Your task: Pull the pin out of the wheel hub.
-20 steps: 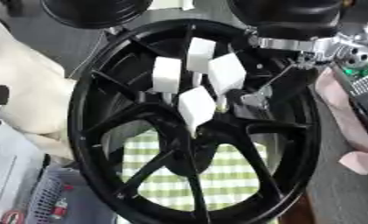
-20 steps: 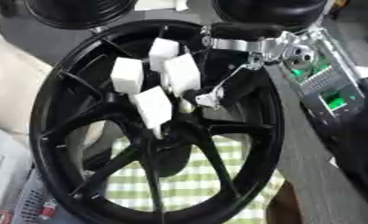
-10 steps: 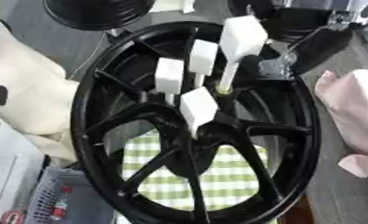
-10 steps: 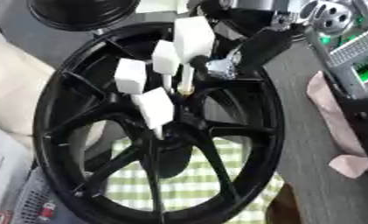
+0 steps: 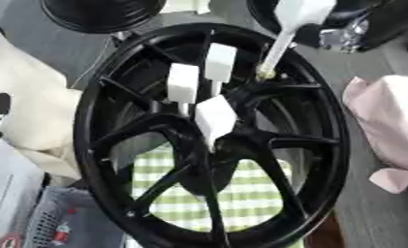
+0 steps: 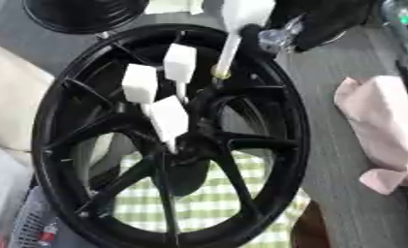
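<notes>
1. A green-and-white checked cloth [image 5: 232, 193] lies nearest, showing through the lower spokes of a black wheel hub [image 5: 211, 135] that fills the grey tabletop [image 6: 325, 121].
2. At the hub's centre, three white-headed pins [image 5: 183, 82] stand seated close together among the spokes.
3. A pink cloth [image 5: 389, 126] lies crumpled beside the rim on the right.
4. Farther back, a fourth pin [image 6: 232, 38], long-shafted with a white head and brass-coloured tip, hangs tilted over the upper rim, its tip near the spokes.
5. Its head reaches the top edge, level with the black right hand [image 6: 313, 22] at the upper right; the fingers grip it.
</notes>
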### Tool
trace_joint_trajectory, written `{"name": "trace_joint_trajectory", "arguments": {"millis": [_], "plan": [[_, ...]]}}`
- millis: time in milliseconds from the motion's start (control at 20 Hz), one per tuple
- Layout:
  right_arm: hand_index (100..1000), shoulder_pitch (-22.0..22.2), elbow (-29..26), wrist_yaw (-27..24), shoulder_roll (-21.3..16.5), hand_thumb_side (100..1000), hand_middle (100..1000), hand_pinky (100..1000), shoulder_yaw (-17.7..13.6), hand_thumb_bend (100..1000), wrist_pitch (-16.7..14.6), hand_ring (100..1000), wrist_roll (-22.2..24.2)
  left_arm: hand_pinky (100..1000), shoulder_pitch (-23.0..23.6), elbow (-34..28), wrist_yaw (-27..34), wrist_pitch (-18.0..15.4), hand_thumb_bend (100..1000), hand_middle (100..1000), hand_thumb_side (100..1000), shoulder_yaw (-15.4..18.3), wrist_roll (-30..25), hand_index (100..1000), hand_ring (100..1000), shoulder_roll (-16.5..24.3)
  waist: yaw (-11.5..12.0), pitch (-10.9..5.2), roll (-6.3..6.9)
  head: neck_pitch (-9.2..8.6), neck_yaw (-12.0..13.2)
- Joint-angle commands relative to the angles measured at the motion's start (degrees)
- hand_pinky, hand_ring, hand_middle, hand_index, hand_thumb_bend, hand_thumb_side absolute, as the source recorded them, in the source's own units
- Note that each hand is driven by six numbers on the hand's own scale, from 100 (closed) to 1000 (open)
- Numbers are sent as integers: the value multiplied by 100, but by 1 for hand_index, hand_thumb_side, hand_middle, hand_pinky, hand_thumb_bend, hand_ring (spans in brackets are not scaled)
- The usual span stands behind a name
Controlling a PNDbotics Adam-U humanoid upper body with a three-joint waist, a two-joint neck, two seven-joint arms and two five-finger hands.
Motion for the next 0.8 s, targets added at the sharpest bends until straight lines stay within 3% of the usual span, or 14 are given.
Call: {"name": "trace_joint_trajectory", "arguments": {"millis": [50, 400, 450, 500, 550, 600, 650, 800], "plan": [[606, 215, -168, 201, -654, 315, 409, 840, -552, 100, 117, 603, -304, 603, -6, -124, -43, 0, 670, 488, 525, 111, 88, 660, 683, 68, -26, -100, 39, 15, 119], [649, 1292, 412, 28, -1735, 346, 451, 866, -1633, 114, 328, 611, -968, 605, -164, -185, -42, 18, 669, 489, 528, 174, 177, 661, 684, -30, -65, 110, 236, -46, 247], [680, 1441, 541, -41, -1860, 372, 483, 879, -1782, 149, 322, 629, -1060, 605, -181, -189, -40, 19, 668, 489, 528, 177, 179, 661, 684, -42, -49, 138, 258, -70, 250], [767, 1591, 678, -102, -1904, 415, 595, 908, -1932, 208, 282, 689, -1152, 606, -196, -194, -39, 20, 667, 489, 528, 183, 184, 661, 684, -49, -37, 163, 270, -94, 252], [830, 1744, 812, -149, -1866, 441, 709, 945, -2085, 250, 213, 760, -1246, 606, -214, -200, -41, 20, 665, 489, 529, 189, 190, 661, 684, -51, -30, 188, 271, -128, 242], [830, 1894, 926, -199, -1786, 441, 709, 945, -2235, 250, 133, 760, -1339, 606, -236, -208, -45, 22, 665, 489, 529, 191, 193, 661, 684, -49, -23, 208, 263, -163, 208], [876, 2040, 1028, -253, -1687, 451, 787, 980, -2381, 292, 51, 807, -1429, 607, -268, -219, -50, 21, 665, 489, 531, 190, 193, 661, 684, -48, -37, 233, 263, -210, 138], [897, 2503, 1272, -294, -1294, 436, 812, 995, -2636, 339, -226, 825, -1713, 608, -368, -246, -69, 27, 664, 490, 530, 148, 157, 662, 686, -14, -135, 280, 291, -266, -20]]}}
